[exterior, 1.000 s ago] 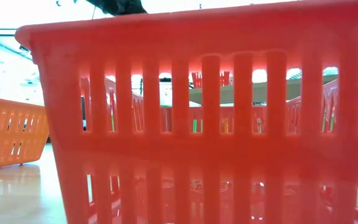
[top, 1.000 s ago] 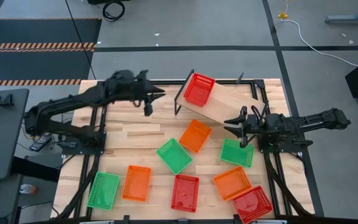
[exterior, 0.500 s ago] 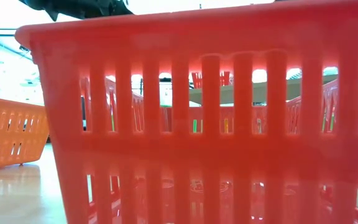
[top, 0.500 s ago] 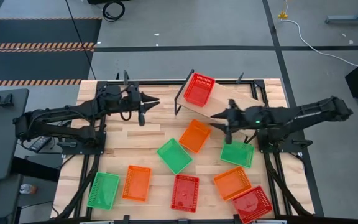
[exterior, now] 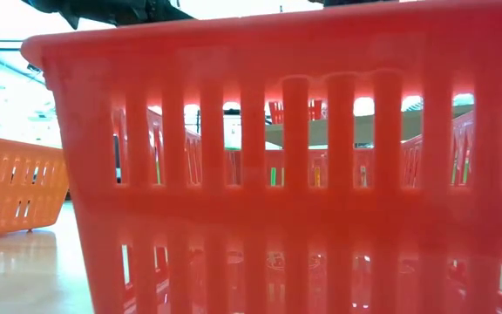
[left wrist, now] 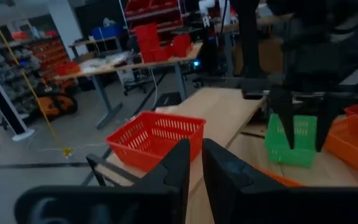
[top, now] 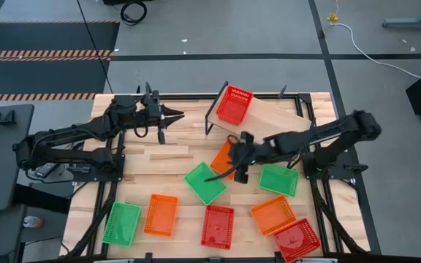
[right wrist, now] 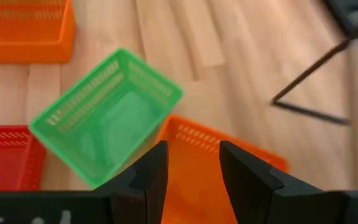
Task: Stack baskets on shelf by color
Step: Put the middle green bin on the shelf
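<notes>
The right gripper [top: 234, 169] hangs spread over an orange basket [top: 225, 155], a green basket [top: 204, 183] just beside it; the shelf [top: 269, 123] with one red basket [top: 234, 104] stands beyond; the left gripper [top: 168, 117], nearly pressed together, waits apart

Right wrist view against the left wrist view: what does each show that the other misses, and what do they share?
Only the right wrist view: a tilted green basket touching the central orange basket's edge.

Only the left wrist view: the red basket on the shelf, the left end effector with its fingers nearly together, and the room behind.

Both: the open right end effector, the wooden tabletop and orange and green baskets.
</notes>
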{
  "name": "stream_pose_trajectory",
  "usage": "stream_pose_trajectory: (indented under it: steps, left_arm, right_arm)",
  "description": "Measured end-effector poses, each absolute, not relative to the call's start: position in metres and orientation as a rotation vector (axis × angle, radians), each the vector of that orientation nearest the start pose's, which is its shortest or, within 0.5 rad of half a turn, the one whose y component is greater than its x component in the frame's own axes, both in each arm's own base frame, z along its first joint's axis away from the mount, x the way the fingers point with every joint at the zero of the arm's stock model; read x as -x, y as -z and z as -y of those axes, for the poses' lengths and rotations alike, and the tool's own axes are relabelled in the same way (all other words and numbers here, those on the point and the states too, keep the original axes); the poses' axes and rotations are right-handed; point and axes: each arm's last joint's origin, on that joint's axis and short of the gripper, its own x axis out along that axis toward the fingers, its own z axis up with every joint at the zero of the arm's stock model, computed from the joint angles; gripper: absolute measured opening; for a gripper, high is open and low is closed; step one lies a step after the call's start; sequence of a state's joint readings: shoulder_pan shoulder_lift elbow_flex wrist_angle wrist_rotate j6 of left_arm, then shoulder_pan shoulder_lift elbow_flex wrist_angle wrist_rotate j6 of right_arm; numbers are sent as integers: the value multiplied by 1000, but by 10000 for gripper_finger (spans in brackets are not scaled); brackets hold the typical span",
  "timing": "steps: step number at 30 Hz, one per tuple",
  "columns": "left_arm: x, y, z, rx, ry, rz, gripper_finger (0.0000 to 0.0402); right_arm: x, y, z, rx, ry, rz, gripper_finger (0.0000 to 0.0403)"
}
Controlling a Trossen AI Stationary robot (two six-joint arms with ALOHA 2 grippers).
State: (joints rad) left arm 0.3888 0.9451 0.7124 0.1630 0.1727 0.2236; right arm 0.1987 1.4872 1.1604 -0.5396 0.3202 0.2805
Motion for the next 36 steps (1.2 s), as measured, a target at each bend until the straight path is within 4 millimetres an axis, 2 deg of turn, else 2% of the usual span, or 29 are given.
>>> stream_pose_trajectory:
  steps: [7,13,19,28,33,36]
  left_arm:
    - [-192,-313,-78,-225,-174,-109,37]
    - [-177,-312,-81,-220,-181,-162,23]
    - [-169,-313,-78,-208,-156,-181,13]
    - [-168,-308,-78,-187,-147,-227,17]
    - [-169,-308,-77,-162,-148,-224,14]
    - [-169,-308,-76,-162,-139,-224,12]
  right_arm:
    - [-337,-245,-80,-38,227,-950,151]
    - [-351,-223,-92,-63,275,-1056,151]
    - [-355,-204,-112,6,165,-1112,151]
    - [-353,-210,-142,156,20,-1017,151]
    - [-356,-183,-144,210,28,-1096,151]
    - [-363,-178,-145,256,31,-1054,151]
